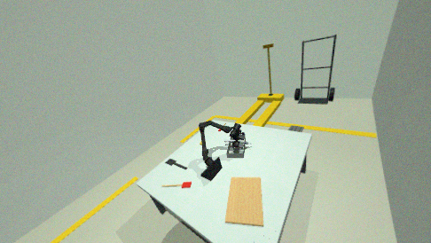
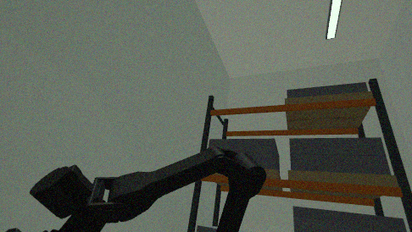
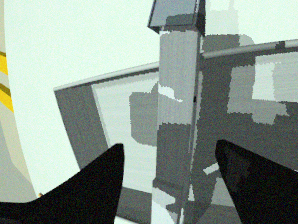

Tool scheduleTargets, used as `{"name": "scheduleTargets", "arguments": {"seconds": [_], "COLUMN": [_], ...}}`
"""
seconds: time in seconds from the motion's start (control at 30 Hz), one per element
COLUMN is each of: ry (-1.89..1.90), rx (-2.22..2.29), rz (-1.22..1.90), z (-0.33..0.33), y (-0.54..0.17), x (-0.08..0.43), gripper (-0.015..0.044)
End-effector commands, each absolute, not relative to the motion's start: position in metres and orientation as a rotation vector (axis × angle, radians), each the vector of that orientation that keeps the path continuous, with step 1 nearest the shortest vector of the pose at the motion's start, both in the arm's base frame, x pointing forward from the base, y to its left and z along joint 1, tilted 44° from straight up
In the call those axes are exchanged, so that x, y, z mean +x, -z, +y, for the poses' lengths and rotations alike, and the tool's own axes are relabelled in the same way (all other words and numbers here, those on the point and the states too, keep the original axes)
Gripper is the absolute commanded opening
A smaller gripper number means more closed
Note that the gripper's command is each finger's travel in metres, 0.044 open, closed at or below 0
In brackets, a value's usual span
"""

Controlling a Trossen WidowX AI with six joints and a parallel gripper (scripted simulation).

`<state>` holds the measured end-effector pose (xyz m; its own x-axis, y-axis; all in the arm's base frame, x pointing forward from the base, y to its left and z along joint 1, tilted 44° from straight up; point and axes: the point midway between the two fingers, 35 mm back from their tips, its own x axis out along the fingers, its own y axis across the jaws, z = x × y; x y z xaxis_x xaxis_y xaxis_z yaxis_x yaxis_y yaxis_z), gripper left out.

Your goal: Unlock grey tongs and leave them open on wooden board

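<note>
The grey tongs [image 1: 247,145] [image 3: 177,75] lie across the roasting tin [image 1: 235,155] [image 3: 77,120]. In the wrist view they run top to bottom as one narrow bar, with a wider blue-grey end at the top; their arms look close together. My gripper [image 1: 236,145] [image 3: 170,149] is open above the tin. In the wrist view its black fingertips are on either side of the tongs, with gaps on both sides; the height between them is hard to tell. The wooden board [image 1: 245,201] lies near the front of the table. The exterior view shows my arm and shelves with boxes.
A black tool [image 1: 170,162] and a red-headed tool [image 1: 186,184] lie left of my arm's base [image 1: 212,170]. A small red item [image 1: 220,129] is at the back of the table. A yellow pallet truck [image 1: 270,97] and a hand truck [image 1: 317,67] stand beyond.
</note>
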<state>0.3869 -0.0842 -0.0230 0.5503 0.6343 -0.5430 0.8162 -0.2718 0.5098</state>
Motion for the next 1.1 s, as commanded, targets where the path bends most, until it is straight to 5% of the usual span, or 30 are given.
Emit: {"name": "scheduleTargets", "arguments": {"seconds": [0.0,1.07], "ry": [0.308,0.300], "rx": [2.009,2.015], "rz": [1.174,1.172], "z": [-0.079,-0.045], "y": [0.030,0.055], "x": [0.389,0.415], "gripper": [0.0260,0.0260]}}
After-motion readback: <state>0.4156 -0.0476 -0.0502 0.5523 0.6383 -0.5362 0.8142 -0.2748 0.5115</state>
